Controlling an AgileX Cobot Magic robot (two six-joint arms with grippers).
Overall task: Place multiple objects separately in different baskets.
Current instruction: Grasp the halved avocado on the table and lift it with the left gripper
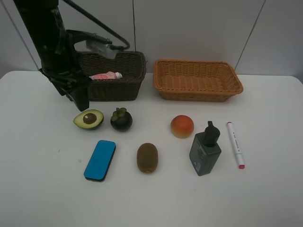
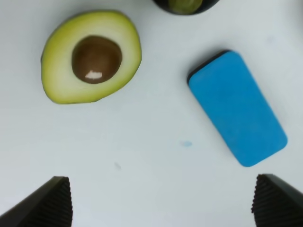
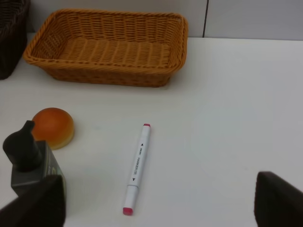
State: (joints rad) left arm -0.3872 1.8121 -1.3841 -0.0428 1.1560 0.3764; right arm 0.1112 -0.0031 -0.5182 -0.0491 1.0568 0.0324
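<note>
My left hand is spread wide with nothing between its ridged black fingers. It hangs over the white worktop. In the high view its arm stands at the 9 o'clock end of the deep, dark brown wicker basket.

I read the high view as a clock face. The dark basket sits toward 11 o'clock and the shallow orange-tan wicker basket toward 1 o'clock, side by side but apart. A pink bottle with a white cap lies on its side inside the dark basket.

The other seven items are out on the worktop. The avocado half lies cut face up at 6 o'clock of the dark basket. The dark round mangosteen is near it at its 3 o'clock, not touching. The flat blue eraser lies at 6 o'clock of the avocado, with the brown oval kiwi at the eraser's 3 o'clock.

The orange-red peach sits at 6 o'clock of the orange-tan basket. The dark pump bottle is just beside the peach at its 4 o'clock; I cannot tell whether it stands or lies. The white marker lies at the bottle's 3 o'clock, apart from it, pink tip toward 6 o'clock.

My right hand is also spread and empty. It is outside the high view; its own camera looks over the marker, bottle and peach.
</note>
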